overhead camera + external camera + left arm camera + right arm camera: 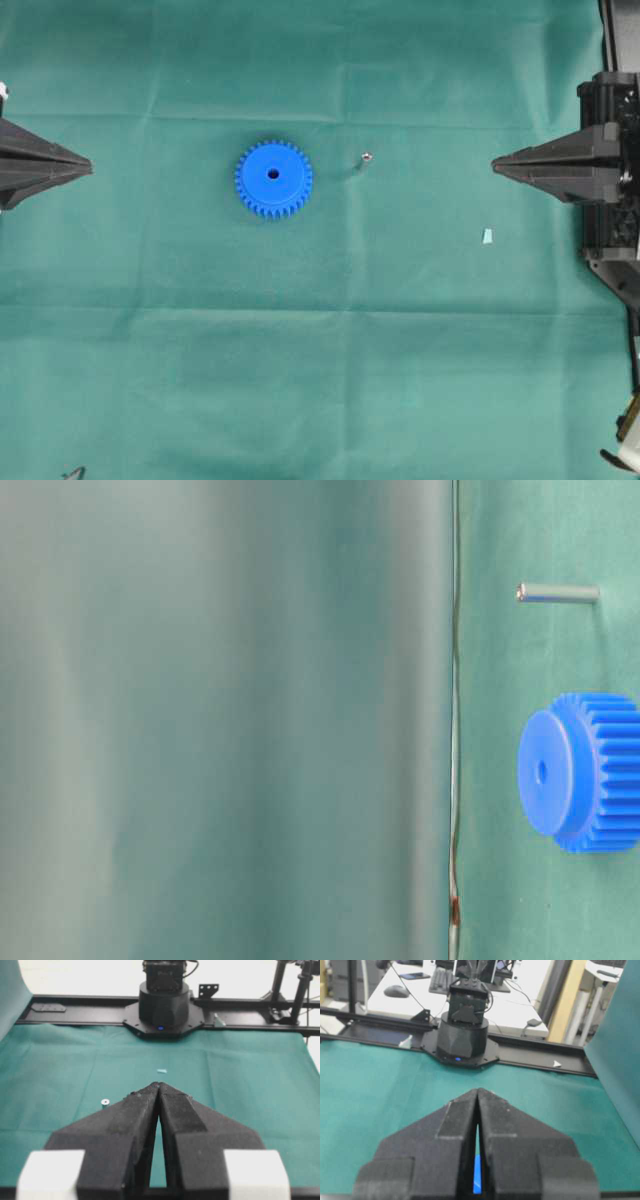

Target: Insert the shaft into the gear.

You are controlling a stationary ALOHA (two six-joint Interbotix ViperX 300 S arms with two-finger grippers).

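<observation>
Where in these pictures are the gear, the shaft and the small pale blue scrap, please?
gear (273,179): overhead view, on the raised hub beside the centre hole.
shaft (558,594): table-level view, mid-length of the standing pin.
pale blue scrap (487,236): overhead view, its middle.

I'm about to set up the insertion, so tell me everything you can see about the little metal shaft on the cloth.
The shaft is a short, thin, silvery-grey pin, metal by its look, with a smooth round body and a flat end. In the table-level view it stands upright on the green cloth. It stands beside the gear, apart from it, on the side toward the right hand. Nothing touches it but the cloth; both hands are well away.
</observation>
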